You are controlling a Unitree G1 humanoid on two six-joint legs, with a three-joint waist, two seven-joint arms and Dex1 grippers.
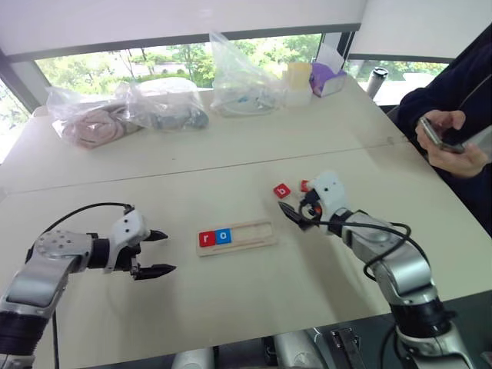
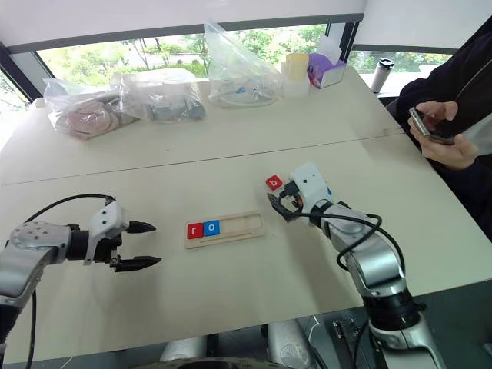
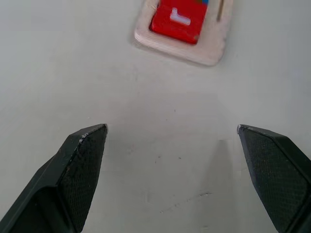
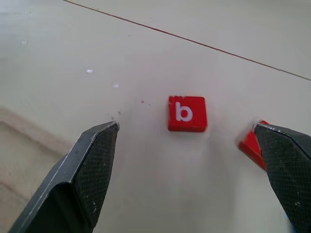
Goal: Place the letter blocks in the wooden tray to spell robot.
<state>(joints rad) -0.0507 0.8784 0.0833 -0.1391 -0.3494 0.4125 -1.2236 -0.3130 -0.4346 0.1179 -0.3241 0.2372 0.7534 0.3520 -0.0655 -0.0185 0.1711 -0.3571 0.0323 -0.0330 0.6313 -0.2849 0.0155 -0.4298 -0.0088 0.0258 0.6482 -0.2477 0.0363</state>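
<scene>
**Two tiles seated, right jaws wide over the "b"**

You have bare table (image 1: 231,307) all round the wooden tray (image 1: 257,238), which lies near the front edge, between the two arms. The far side is crowded with plastic bags (image 1: 127,111) and small containers (image 1: 298,81), well apart from the work. A person's hands (image 1: 450,138) holding a phone sit at the right edge of the table.

In the tray, a red "r" tile (image 1: 207,239) fills the left-end slot and a blue "o" tile (image 1: 223,236) touches it on its right; the rest of the groove is bare wood. The red "b" tile (image 4: 187,113) lies flat on the table behind and to the right of the tray, with another red tile (image 4: 252,144) just beside it, its letter hidden.

Your left gripper (image 1: 157,252) hangs left of the tray, pointing toward it, fingers spread wide and holding nothing. Your right gripper (image 4: 187,160) is angled down just short of the "b", fingers equally wide apart, gripping nothing.
</scene>
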